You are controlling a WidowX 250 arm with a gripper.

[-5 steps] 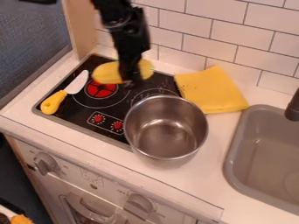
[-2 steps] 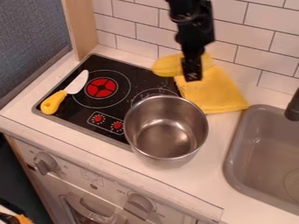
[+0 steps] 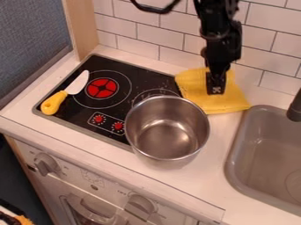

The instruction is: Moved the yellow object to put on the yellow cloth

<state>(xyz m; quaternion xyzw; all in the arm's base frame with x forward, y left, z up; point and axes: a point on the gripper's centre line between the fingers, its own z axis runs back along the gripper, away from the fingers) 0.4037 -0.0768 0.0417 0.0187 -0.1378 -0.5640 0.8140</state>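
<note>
Over the yellow cloth [image 3: 220,103] on the counter, right of the stove, hangs the black gripper [image 3: 215,88], shut on the yellow object [image 3: 191,78]. The object is an elongated, rounded shape that stands out on the left side of the gripper, with a bit more of it on the right. It blends with the upper part of the cloth; whether the two touch I cannot tell.
A steel pot [image 3: 167,127] stands at the stove's front right corner, close to the cloth. A knife with a yellow handle [image 3: 54,103] lies at the left of the black stove [image 3: 79,112]. The grey sink [image 3: 267,154] is at the right, the tiled wall [image 3: 176,41] behind.
From above the stove, the gripper has moved right with the yellow object and come lower over the cloth. Pot, knife and cloth have kept their places.
</note>
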